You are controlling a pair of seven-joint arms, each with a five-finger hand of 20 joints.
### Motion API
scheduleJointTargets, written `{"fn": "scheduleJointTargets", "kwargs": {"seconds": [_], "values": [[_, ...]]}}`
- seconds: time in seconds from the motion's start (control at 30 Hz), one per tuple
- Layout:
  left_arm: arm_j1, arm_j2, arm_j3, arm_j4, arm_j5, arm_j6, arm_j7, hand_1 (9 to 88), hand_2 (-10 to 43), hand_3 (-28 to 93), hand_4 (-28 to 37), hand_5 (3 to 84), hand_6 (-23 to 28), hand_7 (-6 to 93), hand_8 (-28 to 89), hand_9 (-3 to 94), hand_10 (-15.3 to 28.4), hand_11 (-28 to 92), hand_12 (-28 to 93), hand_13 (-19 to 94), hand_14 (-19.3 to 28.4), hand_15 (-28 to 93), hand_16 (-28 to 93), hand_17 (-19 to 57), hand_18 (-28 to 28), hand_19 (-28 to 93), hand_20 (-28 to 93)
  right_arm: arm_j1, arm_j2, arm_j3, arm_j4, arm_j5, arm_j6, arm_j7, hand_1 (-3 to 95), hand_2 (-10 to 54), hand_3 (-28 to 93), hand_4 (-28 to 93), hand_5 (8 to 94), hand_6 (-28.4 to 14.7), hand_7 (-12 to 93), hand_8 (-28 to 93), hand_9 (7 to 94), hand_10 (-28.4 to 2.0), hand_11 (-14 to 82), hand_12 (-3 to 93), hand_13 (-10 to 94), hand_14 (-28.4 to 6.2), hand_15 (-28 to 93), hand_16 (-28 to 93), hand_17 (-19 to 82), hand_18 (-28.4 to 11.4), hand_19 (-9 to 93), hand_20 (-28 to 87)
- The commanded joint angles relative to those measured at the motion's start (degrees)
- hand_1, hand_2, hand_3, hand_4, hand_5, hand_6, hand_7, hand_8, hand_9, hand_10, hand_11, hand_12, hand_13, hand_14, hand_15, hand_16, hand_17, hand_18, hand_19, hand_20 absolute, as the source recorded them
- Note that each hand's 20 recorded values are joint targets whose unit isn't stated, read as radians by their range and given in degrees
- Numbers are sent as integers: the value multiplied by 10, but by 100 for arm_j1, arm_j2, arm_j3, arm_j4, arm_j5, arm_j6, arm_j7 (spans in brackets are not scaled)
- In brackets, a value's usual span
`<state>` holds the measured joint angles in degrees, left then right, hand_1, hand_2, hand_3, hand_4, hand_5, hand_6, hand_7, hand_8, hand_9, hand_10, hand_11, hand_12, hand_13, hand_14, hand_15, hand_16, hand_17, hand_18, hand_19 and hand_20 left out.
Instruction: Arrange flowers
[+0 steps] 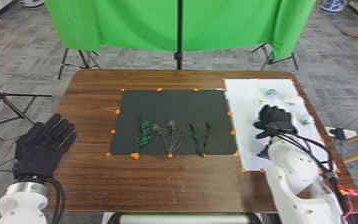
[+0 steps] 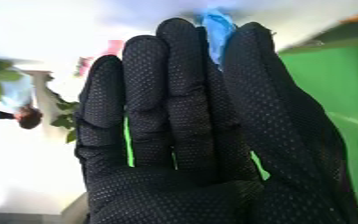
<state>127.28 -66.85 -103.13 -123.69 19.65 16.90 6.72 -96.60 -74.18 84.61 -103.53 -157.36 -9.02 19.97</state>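
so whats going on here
The right robot hand is over the white sheet where the flowers lie, with something blue right at it; whether it's gripped, I can't tell. Green sprigs lie on the dark mat. The left robot hand is off to the side.

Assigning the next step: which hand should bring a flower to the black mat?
Right, likely: right hand over the white sheet, blue flower between thumb and fingers; left hand beyond black mat.
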Motion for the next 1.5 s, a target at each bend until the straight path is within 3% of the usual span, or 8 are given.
{"fn": "scheduleJointTargets", "kwargs": {"seconds": [0.03,0.3,0.47,0.57,0.7,1.0,1.17,1.5], "values": [[87,-24,49,94,-120,-98,81,296,137,760,-236,476,97,126,-86,406,147,221,131,305,154,439,-62,-38,146,329,163,279,1,-871,-359,-88,723,-736,624,-44,590,-283,677,-13,417,50,797,-104,166,457,554,-102,527,400,268,-197,757,410],[15,84,151,168,-56,-78,117,272,133,759,-258,473,97,122,-85,405,147,217,131,305,154,433,-59,-38,146,324,165,1460,-676,-2556,-75,-294,536,-1392,605,-55,633,-283,685,-19,410,54,803,-104,155,454,562,-106,525,395,278,-209,766,411],[-219,232,405,238,78,115,85,271,137,757,-266,471,98,120,-85,405,147,215,131,305,154,432,-58,-38,146,323,167,1774,-1045,-2930,123,-537,237,-1982,596,-59,653,-283,697,-26,388,61,807,-109,146,447,568,-114,523,387,280,-218,779,416],[-428,311,564,290,318,119,33,231,156,750,-278,462,99,115,-84,403,147,215,132,304,155,432,-57,-38,146,323,167,2005,-1139,-3130,348,-490,135,-1987,589,-61,666,-283,696,-27,381,70,803,-110,142,447,565,-116,521,384,278,-220,780,416],[-590,424,674,312,375,120,29,211,163,745,-281,458,100,113,-82,401,148,213,131,304,157,433,-57,-37,145,320,166,2211,-1497,-3086,904,-904,-246,-2301,580,-61,676,-283,688,-25,382,71,795,-113,138,437,560,-117,518,377,273,-220,777,414],[-548,506,699,230,280,134,251,219,159,746,-283,459,101,114,-82,400,150,215,132,291,153,414,-61,-30,138,306,159,2002,-1989,-3011,1511,-1898,-730,-2288,574,-63,681,-283,681,-21,392,58,786,-119,147,421,553,-120,519,365,271,-222,777,414],[-333,561,581,125,56,337,490,158,212,713,-283,445,103,107,-80,402,151,216,131,290,154,413,-58,-30,137,305,159,1746,-2375,-2854,1708,-2484,-749,-2444,574,-63,682,-283,677,-21,396,55,782,-119,149,419,549,-122,520,363,269,-224,778,414],[-366,556,565,128,55,384,448,193,191,720,-283,448,106,115,-78,403,153,219,132,297,157,431,-56,-34,139,314,163,1715,-2502,-2789,1810,-2670,-627,-2453,585,-90,695,-283,655,-27,380,33,768,-119,136,421,534,-119,522,367,259,-226,775,420]]}}
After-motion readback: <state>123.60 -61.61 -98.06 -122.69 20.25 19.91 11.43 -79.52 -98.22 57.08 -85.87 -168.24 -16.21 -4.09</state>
